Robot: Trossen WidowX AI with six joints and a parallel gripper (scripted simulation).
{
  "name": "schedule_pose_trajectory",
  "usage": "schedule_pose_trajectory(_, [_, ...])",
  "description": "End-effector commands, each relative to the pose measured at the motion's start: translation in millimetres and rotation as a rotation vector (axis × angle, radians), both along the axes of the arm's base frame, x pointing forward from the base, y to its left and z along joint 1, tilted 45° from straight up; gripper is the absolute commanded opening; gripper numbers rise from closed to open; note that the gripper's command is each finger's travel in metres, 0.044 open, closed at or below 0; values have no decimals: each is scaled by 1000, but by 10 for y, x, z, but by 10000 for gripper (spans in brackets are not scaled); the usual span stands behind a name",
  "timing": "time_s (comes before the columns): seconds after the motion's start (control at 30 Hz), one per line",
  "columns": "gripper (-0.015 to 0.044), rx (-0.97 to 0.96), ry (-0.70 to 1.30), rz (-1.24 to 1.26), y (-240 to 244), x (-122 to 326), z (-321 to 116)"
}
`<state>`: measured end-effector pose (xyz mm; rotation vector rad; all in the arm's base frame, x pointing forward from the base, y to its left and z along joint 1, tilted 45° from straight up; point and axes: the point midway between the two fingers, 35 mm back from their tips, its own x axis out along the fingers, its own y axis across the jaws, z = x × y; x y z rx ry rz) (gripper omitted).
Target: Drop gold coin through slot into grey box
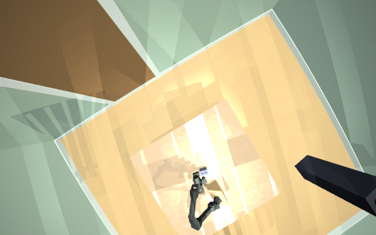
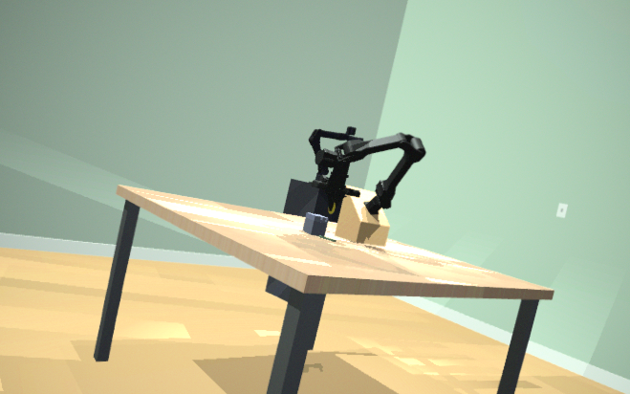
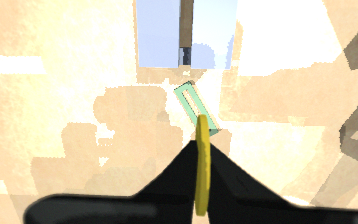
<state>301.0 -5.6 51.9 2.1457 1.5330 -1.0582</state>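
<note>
The gold coin (image 3: pixel 203 175) is held on edge between the fingertips of my gripper (image 2: pixel 333 199) (image 3: pixel 198 147), raised above the table. The grey box (image 1: pixel 203 171) (image 2: pixel 315 223) (image 3: pixel 160 35) stands at the top of the wrist view, its near edge ahead of the coin. The lid's slot runs up and down in that view, nearly parallel to the coin and slightly left of its line. The holder (image 2: pixel 328 238) (image 3: pixel 181 90) is empty and lies slantwise between coin and box in the wrist view. The coin's tip overlaps its lower end there.
A tan wooden block (image 2: pixel 373 233) stands beside the arm's base on the table (image 2: pixel 429 286). A dark panel (image 2: pixel 298 198) shows behind the gripper in the exterior view. A large dark beam (image 1: pixel 341 183) shows at the right of the top view.
</note>
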Motion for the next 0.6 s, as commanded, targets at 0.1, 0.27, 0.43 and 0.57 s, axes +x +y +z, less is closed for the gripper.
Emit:
schedule_pose_trajectory(0.1, [0,-7,3,-1,-132,-33,-131])
schedule_pose_trajectory(0.27, [0,-8,4,-1,-221,-61,-222])
schedule_pose_trajectory(0.43, [0,-8,4,-1,-307,-95,-312])
schedule_pose_trajectory(0.57, [0,-8,3,0,-374,-125,-384])
